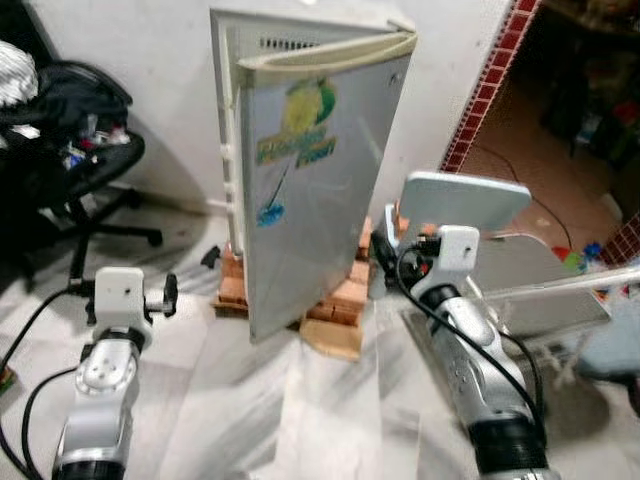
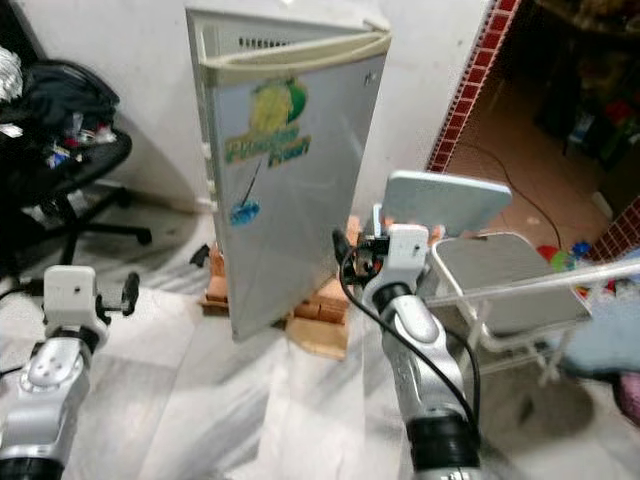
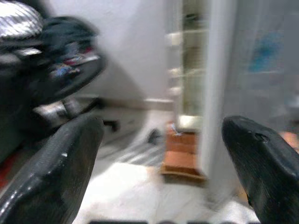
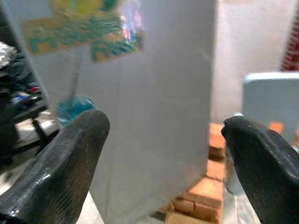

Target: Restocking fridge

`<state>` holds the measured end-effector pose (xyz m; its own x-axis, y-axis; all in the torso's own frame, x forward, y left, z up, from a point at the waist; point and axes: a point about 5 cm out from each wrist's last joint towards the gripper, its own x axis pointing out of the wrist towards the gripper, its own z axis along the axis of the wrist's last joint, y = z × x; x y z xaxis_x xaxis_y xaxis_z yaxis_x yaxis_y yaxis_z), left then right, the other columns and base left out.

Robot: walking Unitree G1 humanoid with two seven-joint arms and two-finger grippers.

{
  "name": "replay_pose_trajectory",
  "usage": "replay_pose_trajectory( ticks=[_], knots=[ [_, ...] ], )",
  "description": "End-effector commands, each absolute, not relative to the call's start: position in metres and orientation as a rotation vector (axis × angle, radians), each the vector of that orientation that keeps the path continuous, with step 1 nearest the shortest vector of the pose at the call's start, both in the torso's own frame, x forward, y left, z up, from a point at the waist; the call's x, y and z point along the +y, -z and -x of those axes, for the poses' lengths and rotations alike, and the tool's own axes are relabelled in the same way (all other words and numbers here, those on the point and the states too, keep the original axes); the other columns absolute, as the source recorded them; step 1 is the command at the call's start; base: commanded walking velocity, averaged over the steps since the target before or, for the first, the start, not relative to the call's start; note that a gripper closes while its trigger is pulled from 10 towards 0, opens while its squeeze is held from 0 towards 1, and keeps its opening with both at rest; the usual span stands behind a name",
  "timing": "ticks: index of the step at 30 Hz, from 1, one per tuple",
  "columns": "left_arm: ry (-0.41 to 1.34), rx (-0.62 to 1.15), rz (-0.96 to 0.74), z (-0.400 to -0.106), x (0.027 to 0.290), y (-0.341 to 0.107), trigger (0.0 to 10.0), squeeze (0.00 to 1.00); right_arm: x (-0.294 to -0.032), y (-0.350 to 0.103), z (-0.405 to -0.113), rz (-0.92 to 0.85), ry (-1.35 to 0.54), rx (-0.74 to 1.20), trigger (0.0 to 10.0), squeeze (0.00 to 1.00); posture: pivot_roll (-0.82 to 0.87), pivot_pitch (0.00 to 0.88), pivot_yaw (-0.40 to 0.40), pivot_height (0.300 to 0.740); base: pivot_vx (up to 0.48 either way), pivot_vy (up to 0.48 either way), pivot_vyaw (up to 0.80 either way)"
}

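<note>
A pale marble floor point(image 1: 330, 410) runs up to a white wall point(image 1: 150, 80); at two o'clock a doorway edged in red tile point(image 1: 490, 85) opens on a darker room. One fridge point(image 1: 310, 170) stands at twelve o'clock on a platform of bricks point(image 1: 335, 300), its door point(image 1: 315, 200) swung partly open and bearing a yellow-green sticker. One black office chair point(image 1: 75, 150) heaped with clutter sits at ten o'clock. One white folding chair point(image 2: 480, 265) stands at two o'clock, just beside the fridge.

Two silver arms reach forward. The left gripper point(image 3: 163, 158) has jaws spread wide and empty; its wrist view looks into the gap behind the door at pale shelves point(image 3: 191, 70) inside. The right gripper point(image 4: 163, 154), jaws equally wide and empty, faces the door's outer face near the sticker.
</note>
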<state>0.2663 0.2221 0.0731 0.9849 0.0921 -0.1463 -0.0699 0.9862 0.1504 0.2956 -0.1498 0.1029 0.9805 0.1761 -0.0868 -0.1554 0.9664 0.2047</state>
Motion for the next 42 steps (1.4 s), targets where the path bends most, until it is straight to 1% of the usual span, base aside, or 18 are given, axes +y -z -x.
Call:
replay_pose_trajectory(
  ticks=[1,13,14,20,25,34,42],
  knots=[
    [-0.065,0.14,-0.152,-0.267,0.222,-0.078,10.0,0.0,-0.154,-0.105,-0.297,-0.192,-0.137,0.091,10.0,0.0,0.13,0.0,-0.044,0.74,0.0,0.48,0.0],
    [-0.033,0.124,-0.154,-0.267,0.216,-0.079,10.0,0.0,-0.156,-0.102,-0.296,-0.173,-0.114,0.102,10.0,0.0,0.12,0.0,-0.047,0.74,0.0,0.48,0.0],
    [-0.006,0.124,-0.139,-0.267,0.214,-0.079,10.0,0.0,-0.159,-0.101,-0.296,-0.169,-0.107,0.101,10.0,0.0,0.13,0.0,-0.049,0.74,0.0,0.48,0.0],
    [-0.018,0.102,-0.156,-0.268,0.216,-0.081,10.0,0.0,-0.167,-0.1,-0.297,-0.16,-0.075,0.102,10.0,0.0,0.13,0.0,-0.053,0.74,0.0,0.476,0.0],
    [-0.024,0.106,-0.138,-0.269,0.216,-0.081,10.0,0.0,-0.167,-0.099,-0.296,-0.157,-0.073,0.106,10.0,0.0,0.12,0.0,-0.057,0.74,0.0,0.467,0.0],
    [-0.029,0.103,-0.139,-0.269,0.219,-0.081,10.0,0.0,-0.164,-0.099,-0.296,-0.154,-0.079,0.105,10.0,0.0,0.13,0.0,-0.058,0.74,0.0,0.471,-0.8],
    [-0.003,0.095,-0.145,-0.268,0.218,-0.083,10.0,0.0,-0.168,-0.099,-0.295,-0.156,-0.056,0.107,10.0,0.0,0.12,0.0,-0.055,0.74,0.0,0.45,-0.7]
  ],
)
